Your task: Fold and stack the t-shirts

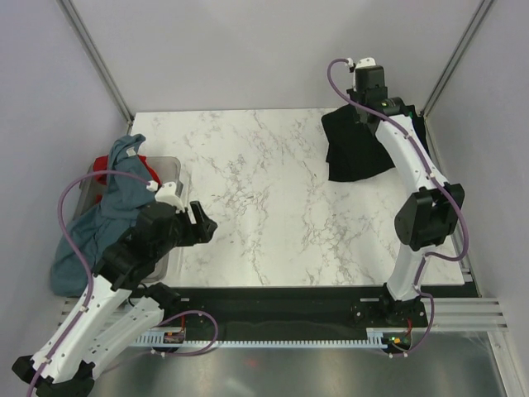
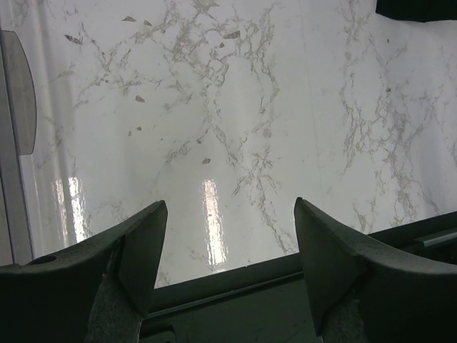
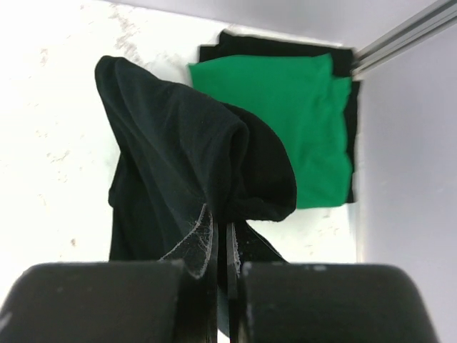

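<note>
At the far right corner, the right claw point(image 3: 221, 246) grips a black shirt point(image 3: 171, 157) aloft, apparently for stacking on the folded green shirt point(image 3: 285, 121). The left claw point(image 2: 230, 221) hangs idle, jaws apart.

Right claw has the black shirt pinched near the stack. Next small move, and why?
Probably ease the right claw toward the folded green shirt before lowering: the black shirt hangs bunched from its shut jaws, mostly beside the green one, not over it.
</note>
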